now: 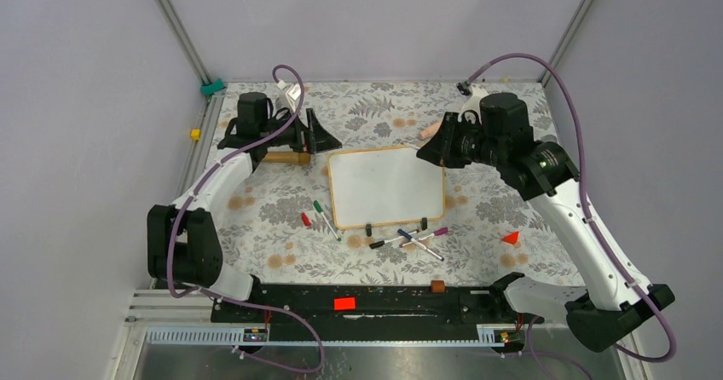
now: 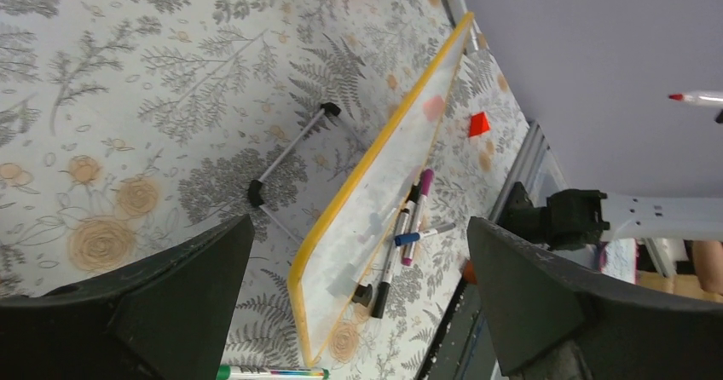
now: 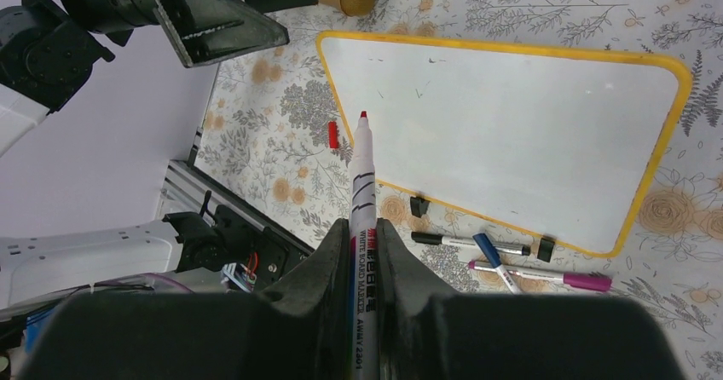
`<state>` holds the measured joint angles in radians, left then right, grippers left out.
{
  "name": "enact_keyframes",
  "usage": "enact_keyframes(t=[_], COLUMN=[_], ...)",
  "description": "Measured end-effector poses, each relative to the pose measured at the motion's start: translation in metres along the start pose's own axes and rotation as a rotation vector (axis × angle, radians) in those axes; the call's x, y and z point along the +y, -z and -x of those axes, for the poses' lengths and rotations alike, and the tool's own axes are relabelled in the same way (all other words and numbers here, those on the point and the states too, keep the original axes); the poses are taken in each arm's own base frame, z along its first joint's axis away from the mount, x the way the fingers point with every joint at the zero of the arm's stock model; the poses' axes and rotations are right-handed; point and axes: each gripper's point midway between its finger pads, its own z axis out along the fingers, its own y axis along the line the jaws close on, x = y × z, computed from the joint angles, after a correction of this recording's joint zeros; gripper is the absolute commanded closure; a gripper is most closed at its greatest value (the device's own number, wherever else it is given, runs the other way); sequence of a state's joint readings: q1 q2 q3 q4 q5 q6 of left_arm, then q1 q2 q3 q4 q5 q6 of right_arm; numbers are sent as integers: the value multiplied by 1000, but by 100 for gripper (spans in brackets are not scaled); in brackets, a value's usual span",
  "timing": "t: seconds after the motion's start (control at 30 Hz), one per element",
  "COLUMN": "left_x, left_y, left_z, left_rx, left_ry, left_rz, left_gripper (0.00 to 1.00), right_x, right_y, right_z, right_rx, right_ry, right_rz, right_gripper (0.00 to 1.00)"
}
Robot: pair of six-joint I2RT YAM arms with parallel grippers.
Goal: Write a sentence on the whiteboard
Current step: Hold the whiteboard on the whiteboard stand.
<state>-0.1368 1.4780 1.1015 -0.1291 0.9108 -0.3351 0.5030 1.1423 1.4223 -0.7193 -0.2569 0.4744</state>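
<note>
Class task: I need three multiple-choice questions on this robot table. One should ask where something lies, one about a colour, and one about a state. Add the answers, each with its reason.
1. Where is the red cap?
A on the whiteboard
B left of it, beside the green marker
C at the table's far edge

2. What colour is the tip of the marker in the right fingers?
A red
B blue
C green

3. The whiteboard is:
A covered in writing
B snapped in two
C bare of any sentence

Answers:
1. B, the cap lies off the frame next to the green marker.
2. A, the uncapped tip shows red in the right wrist view.
3. C, its white face carries no lettering.
</note>
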Motion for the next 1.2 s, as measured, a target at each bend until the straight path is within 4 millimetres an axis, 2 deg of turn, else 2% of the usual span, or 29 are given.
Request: enact_keyframes(t=[0.17,0.53,0.7,1.03,1.2], left_x=[1,13,13,10,7], left_y=[-6,-9,-9,-10,-16], left_z=[-14,-36,-37,-39,-42], left_rx=[53,89,92,103,113], left_ry=[32,64,67,58,45], left_rz=[-64,-53,-55,-86,-176], left_gripper=[1,2,1,1,1], right_x=[1,9,12,11,11], right_y=[-6,-2,6,8,11], right_z=[4,8,10,6,5], right_rx=[-5,-34,-55,-58,-66], right_ry=[1,7,13,14,16], right_rz=[5,30,45,44,48], right_gripper=[100,100,100,100,100])
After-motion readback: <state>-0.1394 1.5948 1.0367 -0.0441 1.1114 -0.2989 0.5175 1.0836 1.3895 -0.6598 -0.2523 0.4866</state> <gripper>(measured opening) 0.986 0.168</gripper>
